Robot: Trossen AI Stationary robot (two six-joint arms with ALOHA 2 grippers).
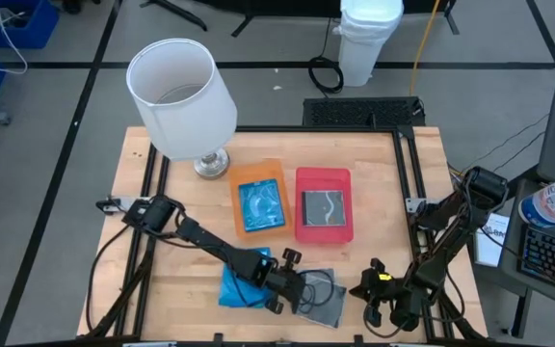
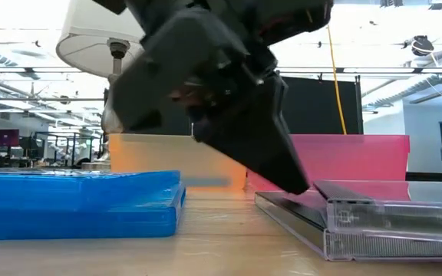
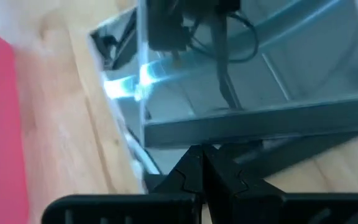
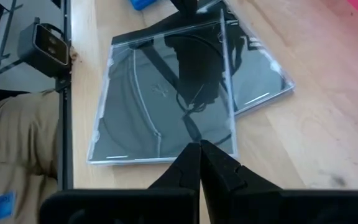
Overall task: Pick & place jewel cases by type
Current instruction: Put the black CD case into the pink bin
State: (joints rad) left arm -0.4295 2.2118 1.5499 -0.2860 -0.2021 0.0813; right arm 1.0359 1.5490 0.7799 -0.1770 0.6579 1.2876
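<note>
At lower centre, the left gripper (image 1: 292, 285), jaws closed and empty, touches the clear jewel cases (image 1: 321, 299) beside it.

We note blue jewel cases (image 1: 243, 281), clear dark-lined ones (image 1: 318, 299), an orange tray (image 1: 258, 173), a red tray (image 1: 323, 179), and a pale wood table (image 1: 393, 183).

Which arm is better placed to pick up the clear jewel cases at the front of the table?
The left. Its left gripper, shut, is already down at the clear jewel cases. The right gripper, also shut, waits beside them near the table's front edge.
</note>
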